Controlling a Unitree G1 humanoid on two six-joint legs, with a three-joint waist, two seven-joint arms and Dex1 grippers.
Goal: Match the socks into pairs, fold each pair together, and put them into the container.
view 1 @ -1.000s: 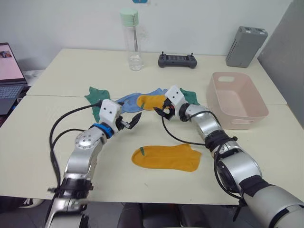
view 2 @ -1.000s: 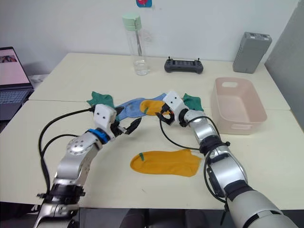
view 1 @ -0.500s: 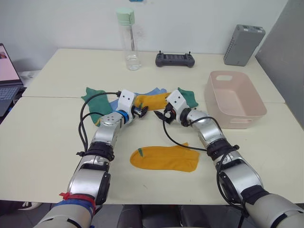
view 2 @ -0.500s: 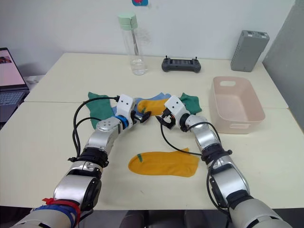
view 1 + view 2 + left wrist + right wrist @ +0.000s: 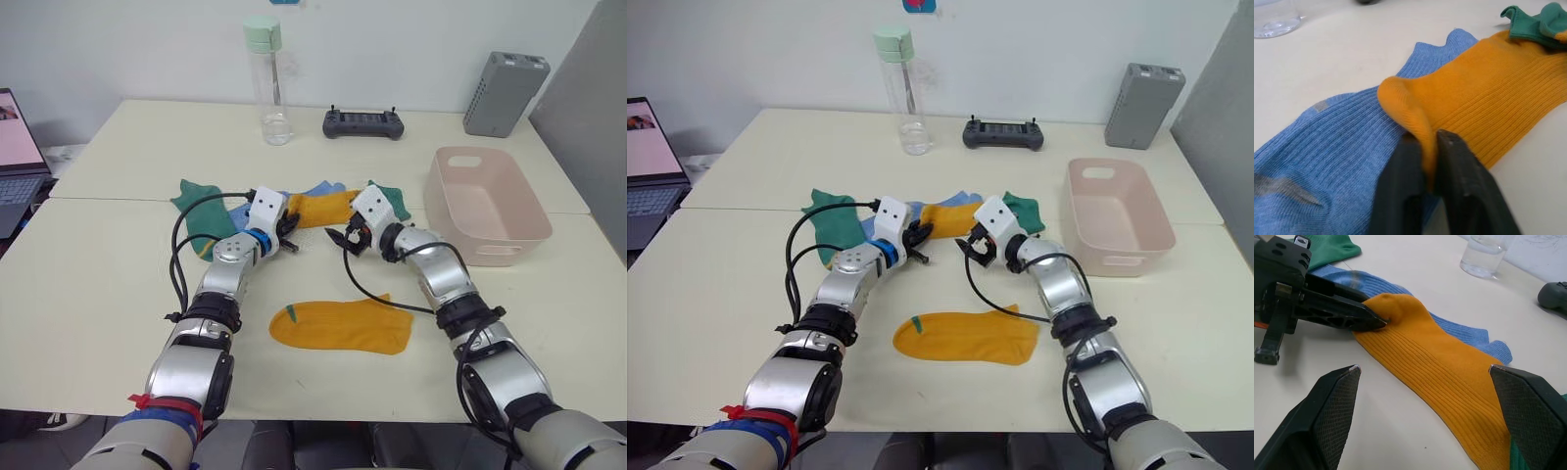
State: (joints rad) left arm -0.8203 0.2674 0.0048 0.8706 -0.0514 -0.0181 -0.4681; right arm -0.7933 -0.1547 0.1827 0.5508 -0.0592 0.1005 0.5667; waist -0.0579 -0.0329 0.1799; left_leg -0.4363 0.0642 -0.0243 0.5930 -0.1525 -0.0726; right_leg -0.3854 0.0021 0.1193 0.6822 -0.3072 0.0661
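Left jaws pinch yellow sock (image 5: 1488, 98) toe — right jaws wide apart, empty, near it.

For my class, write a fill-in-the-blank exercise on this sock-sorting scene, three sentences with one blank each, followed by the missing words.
1. The left gripper is shut on the toe of a mustard-yellow sock, which lies on top of a ____ sock.
2. The right gripper has its fingers wide ____.
3. The pink container holds ____ socks.

Missing words: blue; open; no
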